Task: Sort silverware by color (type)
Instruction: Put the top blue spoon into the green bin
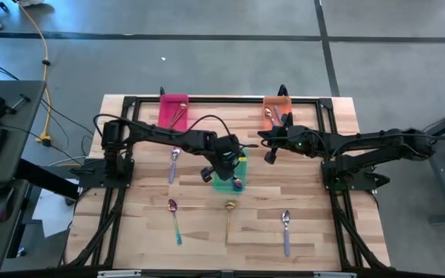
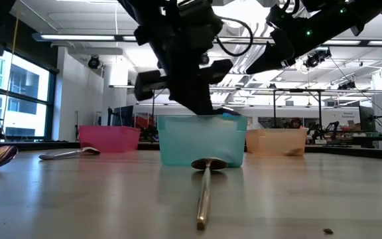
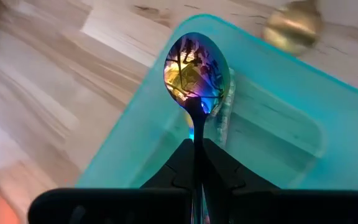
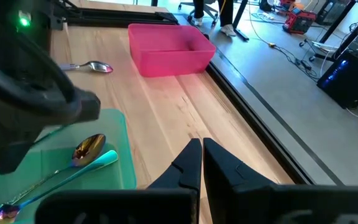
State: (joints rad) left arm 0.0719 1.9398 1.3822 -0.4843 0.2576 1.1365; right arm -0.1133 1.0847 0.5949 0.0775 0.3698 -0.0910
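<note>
Heads up, the risky bit was right here: your left gripper [image 3: 197, 163] was clamped tight on the neck of a thin iridescent metal spoon [image 3: 195, 73], with the rainbow bowl sticking out ahead of the fingertips and hanging over the translucent teal plastic bin [image 3: 138, 134]. The bowl sat close to the bin's near wall rather than over the middle, so if you'd let go from there I'd guess the spoon could've clipped the rim and tipped out onto the pale wooden table [image 1: 307, 224]. The bin looked light too, so a nudge from the fingers going down could've slid it.

Another iridescent spoon with a teal handle [image 4: 61, 171] was already lying inside the bin, below your gripper, and a drop on top of it could've bounced.

Your right gripper [image 4: 202, 163] hovered off to the side of the left one, above bare table, fingers together and holding nothing. It was close enough that the two arms could've bumped if both moved at once.

The held spoon itself was shiny and mirror-smooth, shifting from gold to purple to blue across the bowl, with a skinny neck, so it'd be slippery in the pads.

Beyond the bin from the left gripper, a gold metal spoon [image 1: 229, 218] lay on the table, unsorted
</note>
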